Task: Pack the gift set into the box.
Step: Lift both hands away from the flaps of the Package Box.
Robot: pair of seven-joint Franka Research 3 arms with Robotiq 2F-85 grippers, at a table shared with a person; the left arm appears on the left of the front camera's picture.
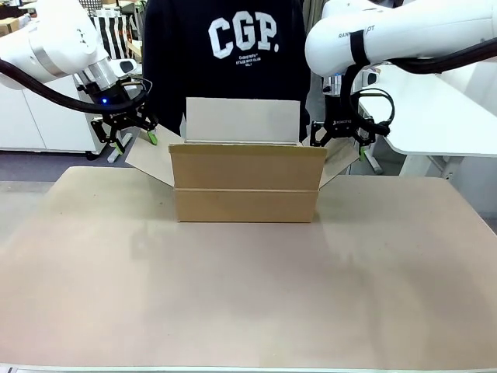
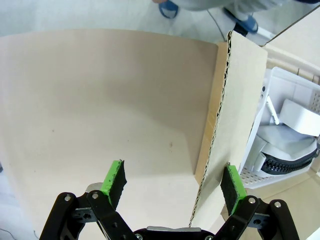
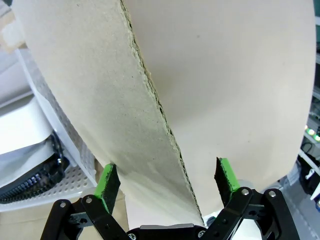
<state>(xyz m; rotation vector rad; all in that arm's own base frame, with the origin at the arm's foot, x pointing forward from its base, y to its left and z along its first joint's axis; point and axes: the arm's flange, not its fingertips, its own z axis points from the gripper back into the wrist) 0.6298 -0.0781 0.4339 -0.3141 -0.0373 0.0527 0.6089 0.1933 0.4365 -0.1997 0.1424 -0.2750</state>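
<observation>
Box (image 1: 246, 183) is sitting open on the surface (image 1: 248, 295). Left hand (image 2: 172, 182) and right hand (image 3: 167, 182) are hanging spread astride its side flaps (image 1: 147, 159); both should be closing squarely, holding them outward evenly.

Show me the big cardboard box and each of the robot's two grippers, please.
box (image 1: 247, 207): front view, on its front wall.
left gripper (image 2: 172, 175): left wrist view, midway between its green-padded fingertips.
right gripper (image 3: 166, 174): right wrist view, midway between its green-padded fingertips.
</observation>
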